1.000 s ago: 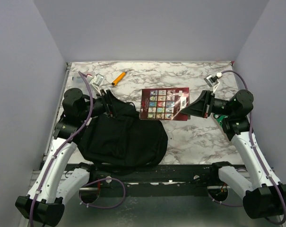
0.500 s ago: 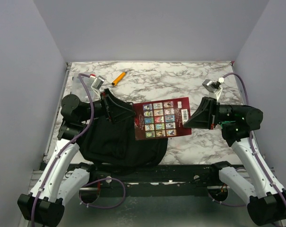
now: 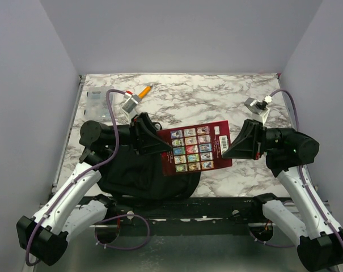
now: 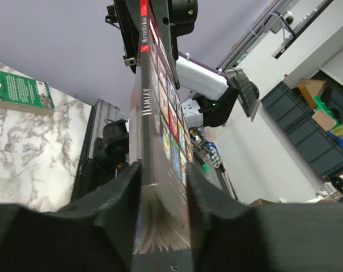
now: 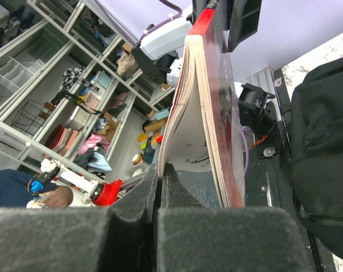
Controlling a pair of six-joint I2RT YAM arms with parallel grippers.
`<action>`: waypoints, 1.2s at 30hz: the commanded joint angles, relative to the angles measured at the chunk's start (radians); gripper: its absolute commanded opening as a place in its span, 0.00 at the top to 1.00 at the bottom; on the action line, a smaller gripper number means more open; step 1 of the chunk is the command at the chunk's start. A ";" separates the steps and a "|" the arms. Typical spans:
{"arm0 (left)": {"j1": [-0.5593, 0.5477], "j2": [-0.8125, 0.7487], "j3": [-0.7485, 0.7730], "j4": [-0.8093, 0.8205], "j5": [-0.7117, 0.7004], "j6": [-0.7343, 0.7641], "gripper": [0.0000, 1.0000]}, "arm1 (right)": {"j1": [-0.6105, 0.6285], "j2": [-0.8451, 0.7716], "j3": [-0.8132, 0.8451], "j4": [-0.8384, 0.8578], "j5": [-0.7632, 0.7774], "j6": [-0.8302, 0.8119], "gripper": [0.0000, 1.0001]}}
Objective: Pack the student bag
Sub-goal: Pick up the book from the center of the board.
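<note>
A dark red book (image 3: 197,148) with a grid of small pictures on its cover hangs in the air between both grippers, over the right edge of the black student bag (image 3: 140,173). My left gripper (image 3: 159,144) is closed around the book's left edge; in the left wrist view (image 4: 162,170) the book (image 4: 154,102) stands between the fingers. My right gripper (image 3: 232,149) holds the right edge; in the right wrist view (image 5: 160,170) it is shut on a few outer pages of the book (image 5: 216,102). The bag (image 5: 324,153) shows at the right there.
An orange marker (image 3: 142,92) and a clear plastic item (image 3: 95,105) lie at the table's back left. A green book (image 4: 21,90) lies on the marble top in the left wrist view. The table's near edge has a black rail (image 3: 216,207).
The book has moved from mid-table toward the near side, over the bag. The left gripper has swung right and closed on its left edge. The right arm followed with it.
</note>
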 commanded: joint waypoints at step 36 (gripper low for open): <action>0.214 -0.088 0.036 -0.483 0.088 0.265 1.00 | 0.014 0.208 0.118 -0.400 0.237 -0.417 0.00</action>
